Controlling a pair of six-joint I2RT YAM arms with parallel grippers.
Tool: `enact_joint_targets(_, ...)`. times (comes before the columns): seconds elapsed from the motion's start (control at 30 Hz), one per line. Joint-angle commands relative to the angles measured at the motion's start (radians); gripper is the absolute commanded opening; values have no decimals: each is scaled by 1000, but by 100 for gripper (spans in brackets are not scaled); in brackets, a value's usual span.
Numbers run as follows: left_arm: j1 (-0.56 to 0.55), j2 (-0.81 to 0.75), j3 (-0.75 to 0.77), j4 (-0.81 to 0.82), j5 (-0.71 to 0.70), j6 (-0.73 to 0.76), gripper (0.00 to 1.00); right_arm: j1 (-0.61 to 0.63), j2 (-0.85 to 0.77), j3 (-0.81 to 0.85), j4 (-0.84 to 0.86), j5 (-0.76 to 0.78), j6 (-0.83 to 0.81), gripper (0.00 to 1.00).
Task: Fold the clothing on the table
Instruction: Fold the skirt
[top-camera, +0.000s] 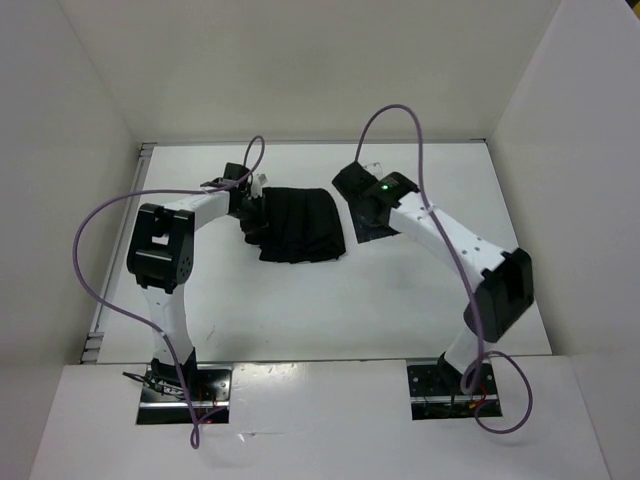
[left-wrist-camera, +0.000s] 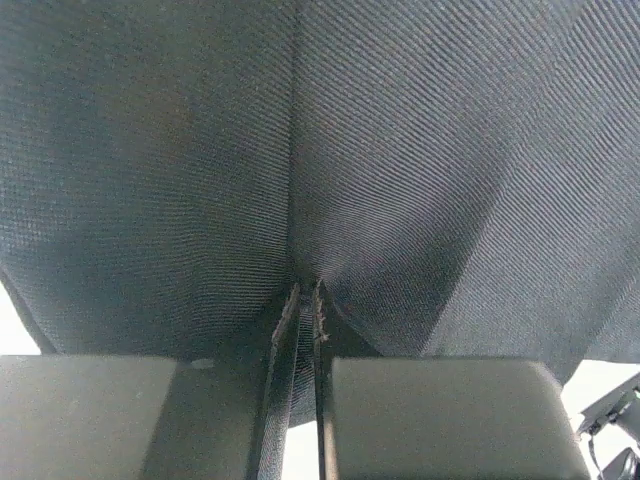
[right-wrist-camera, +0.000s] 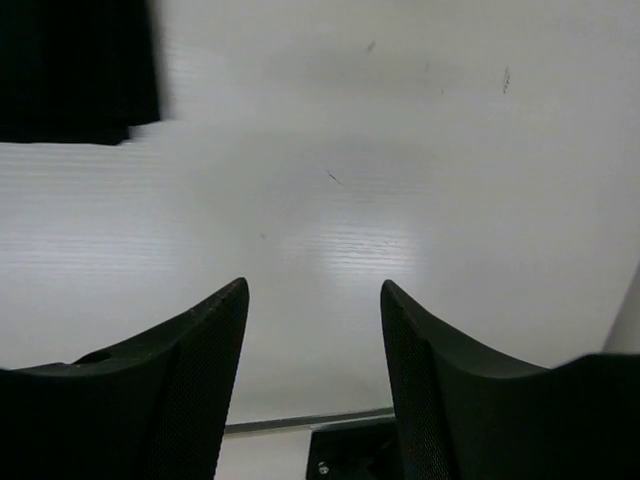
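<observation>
A black pleated skirt (top-camera: 300, 225) lies loosely bunched on the white table (top-camera: 400, 300), toward the far side, between the two arms. The cloth looks soft, light and limp. It would likely sag and crease wherever it is lifted, so a hem or waistband edge seems the best place to pinch. The left gripper (left-wrist-camera: 300, 365), at the skirt's left edge, is closed almost fully on a fold of it. The right gripper (right-wrist-camera: 313, 300) hovers over the table just beside the skirt's right edge, jaws partly open, holding nothing.
</observation>
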Motion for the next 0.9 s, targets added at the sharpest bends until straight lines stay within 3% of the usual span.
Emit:
enact_joint_targets(0.0,-23,40,-45,21,15,-13,16,9,-96,-3,122,-105,-61,61)
enact_joint_targets(0.37,-33,-164,-151,-31,24,-23,18,-28,-53,108,214,-204,-164,53)
enact_joint_targets(0.47,-33,-274,-139,-57,24,-23,22,-80,-209,13,236,-280,-173,53)
enact_joint_targets(0.63,-33,-455,-110,-71,47,-23,40,-152,-476,-157,289,-357,-182,55)
enact_joint_targets(0.7,-33,-495,-101,-62,47,-23,40,-172,-509,-179,312,-357,-173,55)
enact_joint_targets(0.87,-2,-665,-160,-53,-32,-42,46,-210,-685,-292,452,-321,-92,67)
